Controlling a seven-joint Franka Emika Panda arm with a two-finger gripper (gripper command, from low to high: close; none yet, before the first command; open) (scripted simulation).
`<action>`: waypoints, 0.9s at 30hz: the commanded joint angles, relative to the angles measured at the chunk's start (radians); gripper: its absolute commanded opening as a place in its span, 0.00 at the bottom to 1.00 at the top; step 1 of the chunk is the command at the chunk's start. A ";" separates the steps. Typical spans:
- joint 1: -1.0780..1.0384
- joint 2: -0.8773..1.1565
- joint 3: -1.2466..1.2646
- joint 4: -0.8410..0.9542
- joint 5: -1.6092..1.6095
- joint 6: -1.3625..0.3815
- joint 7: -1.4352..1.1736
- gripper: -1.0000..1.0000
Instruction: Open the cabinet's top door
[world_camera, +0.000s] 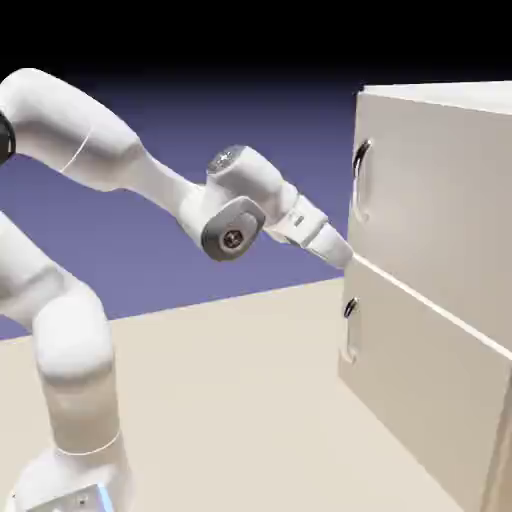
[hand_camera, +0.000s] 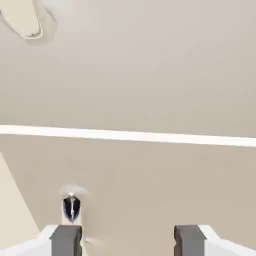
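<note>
Two flat panels, one stacked above the other, make up the front of the cabinet (world_camera: 430, 240), a boxy form in smooth, matte beige with crisp, straight edges. The top door (world_camera: 440, 200), the taller of the pair, is shut flush at the upper part of that front, on the exterior view's right. Its upper handle (world_camera: 361, 180) is a slim, curved bar, dark and glossy at its top end and pale lower down. Below it, the lower panel (world_camera: 425, 385) carries a shorter lower handle (world_camera: 350, 330) of the same bowed shape, shiny as polished metal. A thin, bright white seam (hand_camera: 128, 135) runs nearly straight across the hand view between the two panels. The arm (world_camera: 100, 130) is glossy white, built of rounded, tube-like segments with a grey disc at a joint. Its tool (hand_camera: 128, 241) stands wide, holding nothing, with two blocky dark grey fingertips (hand_camera: 190, 241) well apart; the hand points obliquely down at the cabinet front, near the seam. The pale, plain counter (world_camera: 220, 400) spreads beneath.
</note>
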 joint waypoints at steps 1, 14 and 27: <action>-0.013 -0.006 0.015 0.005 0.044 -0.003 0.016 0.50; -0.188 -0.079 0.207 0.074 0.609 -0.046 0.221 0.50; -0.363 -0.152 0.399 0.144 1.174 -0.089 0.427 0.50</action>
